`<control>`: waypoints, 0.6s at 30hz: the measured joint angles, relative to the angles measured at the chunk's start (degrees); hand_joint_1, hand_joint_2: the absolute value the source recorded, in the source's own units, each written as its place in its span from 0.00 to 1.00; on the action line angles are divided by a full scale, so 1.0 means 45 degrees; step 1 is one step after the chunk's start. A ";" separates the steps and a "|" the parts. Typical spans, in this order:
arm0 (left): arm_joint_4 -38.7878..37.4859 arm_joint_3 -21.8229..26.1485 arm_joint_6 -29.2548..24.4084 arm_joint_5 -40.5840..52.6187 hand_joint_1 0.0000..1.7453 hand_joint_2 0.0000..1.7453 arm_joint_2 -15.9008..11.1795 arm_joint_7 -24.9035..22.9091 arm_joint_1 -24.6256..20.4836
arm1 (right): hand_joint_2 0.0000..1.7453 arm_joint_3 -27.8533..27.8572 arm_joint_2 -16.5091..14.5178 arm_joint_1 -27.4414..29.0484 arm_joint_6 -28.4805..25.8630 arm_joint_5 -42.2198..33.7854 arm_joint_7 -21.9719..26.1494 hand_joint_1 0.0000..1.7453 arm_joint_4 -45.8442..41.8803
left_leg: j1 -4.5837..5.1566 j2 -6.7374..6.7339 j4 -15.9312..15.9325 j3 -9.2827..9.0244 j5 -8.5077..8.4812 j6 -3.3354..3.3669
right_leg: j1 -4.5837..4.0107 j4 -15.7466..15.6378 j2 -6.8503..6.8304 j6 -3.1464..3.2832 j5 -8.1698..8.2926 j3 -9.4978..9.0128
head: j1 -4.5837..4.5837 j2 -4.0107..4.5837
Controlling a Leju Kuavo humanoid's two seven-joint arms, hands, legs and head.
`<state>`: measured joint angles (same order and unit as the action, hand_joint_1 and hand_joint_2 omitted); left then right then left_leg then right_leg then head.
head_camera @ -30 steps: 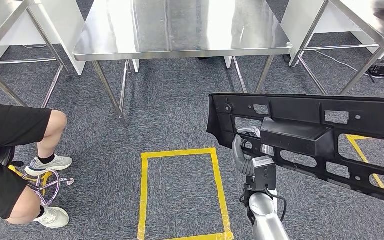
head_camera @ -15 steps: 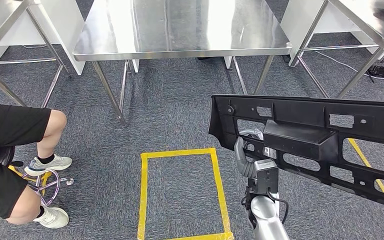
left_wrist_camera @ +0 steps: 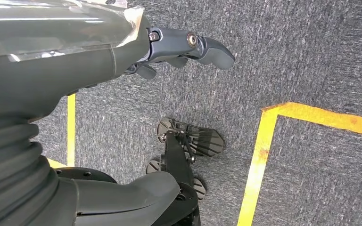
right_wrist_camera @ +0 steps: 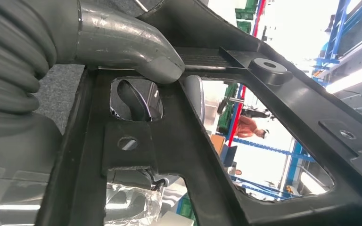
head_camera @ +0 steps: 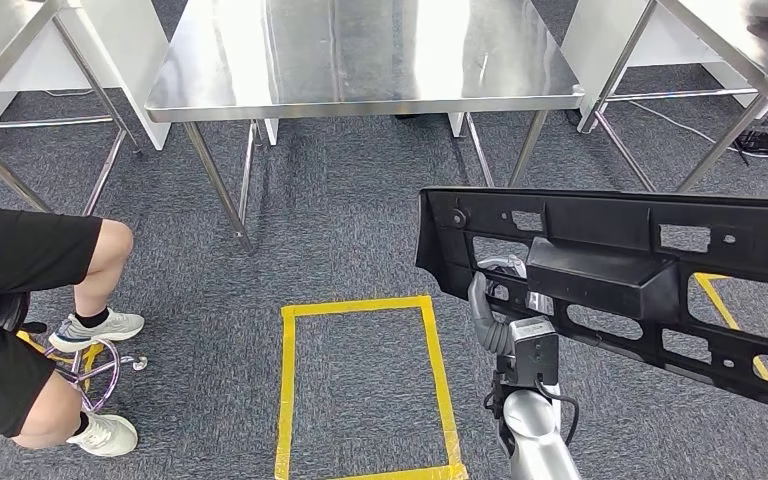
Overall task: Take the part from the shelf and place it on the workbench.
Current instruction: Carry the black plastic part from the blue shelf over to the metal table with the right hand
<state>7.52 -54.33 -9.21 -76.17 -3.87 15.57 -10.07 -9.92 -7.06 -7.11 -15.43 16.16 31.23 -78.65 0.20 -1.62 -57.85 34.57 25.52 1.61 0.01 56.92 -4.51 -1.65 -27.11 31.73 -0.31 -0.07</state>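
A long black plastic part (head_camera: 600, 215) with several cut-outs and a boxy middle block hangs in the air at the right of the head view, tilted down toward the right. My right hand (head_camera: 498, 292) grips it from underneath near its left end. In the right wrist view my thumb (right_wrist_camera: 132, 52) presses on the part's frame (right_wrist_camera: 179, 141) and a finger shows through a hole. The steel workbench (head_camera: 360, 60) stands ahead across the carpet, its top bare. My left hand (left_wrist_camera: 184, 44) hangs over the carpet, fingers apart, holding nothing.
A person sits on a stool (head_camera: 95, 370) at the left, legs and sneakers (head_camera: 100, 325) reaching into the floor space. A yellow tape rectangle (head_camera: 360, 305) marks the carpet in front of me. More steel tables (head_camera: 720, 40) flank the workbench, with cables (head_camera: 765, 140) at the far right.
My right arm has carried the part only a very little way. The floor, the tables and the person have not moved.
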 joint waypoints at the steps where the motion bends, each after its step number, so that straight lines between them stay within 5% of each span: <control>1: 0.0000 -0.0017 0.0001 -0.0001 0.00 1.00 -0.0002 0.0016 -0.0001 | 1.00 0.0002 -0.0004 0.0009 0.0000 0.0036 -0.0039 1.00 -0.0044 | 0.0011 -0.0003 -0.0013 0.0005 0.0009 0.0010 | 0.0021 -0.0005 0.0000 -0.0011 0.0006 -0.0001 | 0.0001 0.0000; 7: 0.0000 -0.0231 -0.0055 0.0000 0.00 1.00 -0.0055 0.0059 -0.0007 | 1.00 0.0032 -0.0069 0.0133 0.0005 0.0267 -0.0255 1.00 -0.0495 | 0.0048 0.0039 0.0031 0.0010 0.0035 0.0147 | 0.0115 -0.0019 -0.0034 -0.0146 0.0002 0.0003 | 0.0007 0.0001; 11: 0.0000 -0.0301 -0.0085 0.0031 0.00 1.00 -0.0056 0.0053 -0.0061 | 1.00 0.0090 -0.0106 0.0200 0.0005 0.0321 -0.0275 1.00 -0.0749 | -0.0099 0.0101 0.0275 -0.0188 -0.0074 0.0326 | 0.0149 0.0709 0.0582 -0.0158 -0.0428 0.0299 | 0.0011 0.0000; 14: 0.0000 -0.0302 -0.0085 0.0039 0.00 1.00 -0.0057 0.0051 -0.0077 | 1.00 0.0097 -0.0106 0.0205 0.0005 0.0323 -0.0276 1.00 -0.0763 | -0.0109 0.0104 0.0276 -0.0192 -0.0078 0.0336 | 0.0146 0.0895 0.0667 -0.0133 -0.0521 0.0382 | 0.0014 0.0000; 15: 0.0000 -0.0311 -0.0084 0.0044 0.00 1.00 -0.0058 0.0050 -0.0108 | 1.00 0.0125 -0.0101 0.0260 0.0005 0.0326 -0.0284 1.00 -0.0780 | -0.0115 0.0160 0.0274 -0.0189 -0.0076 0.0337 | 0.0153 0.1702 0.0741 -0.0111 -0.0828 0.0783 | 0.0004 0.0000; 16: 0.0000 -0.0330 -0.0079 0.0049 0.00 1.00 -0.0050 0.0048 -0.0136 | 1.00 0.0165 -0.0086 0.0346 0.0005 0.0328 -0.0294 1.00 -0.0814 | -0.0146 0.0266 0.0264 -0.0205 -0.0058 0.0299 | 0.0196 0.2089 0.0815 -0.0198 -0.0889 0.1014 | -0.0005 0.0000; 18: -0.0002 -0.0378 -0.0063 0.0057 0.00 1.00 -0.0050 0.0045 -0.0191 | 1.00 0.0250 -0.0060 0.0519 0.0005 0.0335 -0.0317 1.00 -0.0907 | -0.0204 0.0525 0.0165 -0.0244 0.0051 0.0091 | 0.0329 0.1745 0.0963 -0.0455 -0.0613 0.0939 | -0.0029 0.0000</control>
<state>7.51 -56.03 -9.50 -75.91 -4.10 15.78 -10.93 -8.79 -7.33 -4.77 -15.41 17.67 29.80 -82.73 -0.72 0.74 -57.11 33.47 25.75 2.02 1.50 64.78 -0.18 -3.70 -29.86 35.95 -0.44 -0.07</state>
